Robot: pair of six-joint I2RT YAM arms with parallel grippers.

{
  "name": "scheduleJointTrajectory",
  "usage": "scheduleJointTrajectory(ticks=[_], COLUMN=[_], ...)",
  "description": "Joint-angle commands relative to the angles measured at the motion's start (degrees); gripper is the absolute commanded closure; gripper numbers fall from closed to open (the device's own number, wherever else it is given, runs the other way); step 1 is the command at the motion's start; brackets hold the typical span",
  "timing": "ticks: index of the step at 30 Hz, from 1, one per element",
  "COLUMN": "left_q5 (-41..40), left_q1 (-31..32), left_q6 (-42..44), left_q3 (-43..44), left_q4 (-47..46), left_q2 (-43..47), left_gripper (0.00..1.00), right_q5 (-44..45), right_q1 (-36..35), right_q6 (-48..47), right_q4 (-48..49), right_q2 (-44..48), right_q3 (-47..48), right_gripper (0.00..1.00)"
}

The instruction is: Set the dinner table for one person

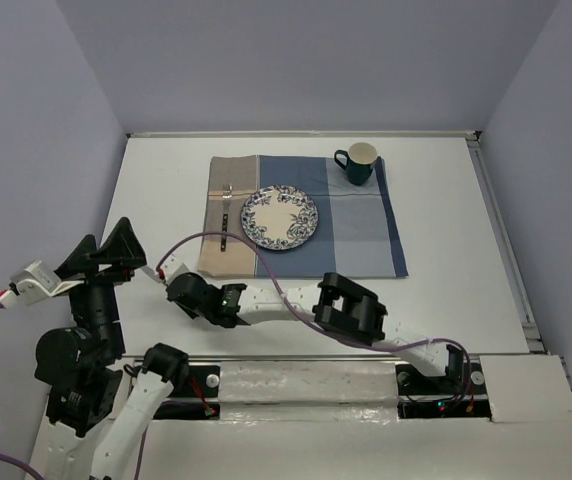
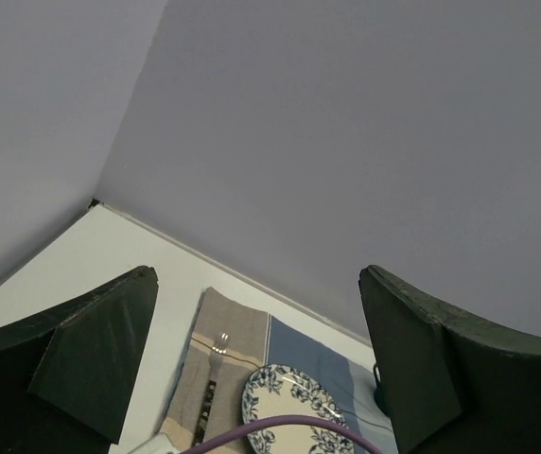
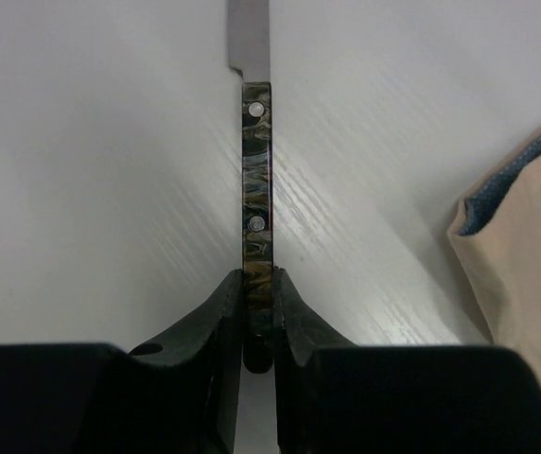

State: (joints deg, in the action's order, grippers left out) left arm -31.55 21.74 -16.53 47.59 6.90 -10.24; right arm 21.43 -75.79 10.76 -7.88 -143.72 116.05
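Note:
The white dinner table (image 1: 156, 190) carries a blue-and-tan striped placemat (image 1: 366, 225). On it lie a blue-patterned plate (image 1: 280, 217), a fork (image 1: 225, 215) to the plate's left, and a dark green mug (image 1: 358, 163) at the far right corner. My right gripper (image 3: 257, 279) is shut on the marbled handle of a knife (image 3: 257, 170), low over the table just left of the placemat's near tan corner (image 3: 526, 255). In the top view the right gripper (image 1: 171, 272) sits there. My left gripper (image 1: 106, 252) is open and empty, raised at the left; its view shows the plate (image 2: 289, 407) and fork (image 2: 216, 355).
Grey walls close the table on three sides. The right arm's forearm (image 1: 296, 300) stretches across the near edge, with a purple cable (image 1: 216, 238) arching over the placemat's near left part. The table (image 3: 110, 189) under the knife is bare white.

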Motion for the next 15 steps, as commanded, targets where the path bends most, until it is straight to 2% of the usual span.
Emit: scheduleJointTrajectory(ticks=[1,10,15], left_q5=[-1.94,-1.41,-1.50], left_q1=[0.76,0.85,0.76], left_q6=[1.59,0.54,0.63], left_q3=[-0.83,-2.07,-1.80], left_q4=[-3.20,-2.33,-2.32], left_q2=[0.31,-0.39,-1.36], left_gripper=[0.01,0.01,0.01], right_q5=[-0.77,-6.57,-4.74], right_q1=[-0.24,1.43,2.05], right_q6=[-3.38,1.80,3.56], right_q4=[9.61,27.01,33.62], right_q2=[7.21,19.34,25.41], right_q3=[-10.30,-25.94,-32.46], right_gripper=[1.00,1.00,1.00])
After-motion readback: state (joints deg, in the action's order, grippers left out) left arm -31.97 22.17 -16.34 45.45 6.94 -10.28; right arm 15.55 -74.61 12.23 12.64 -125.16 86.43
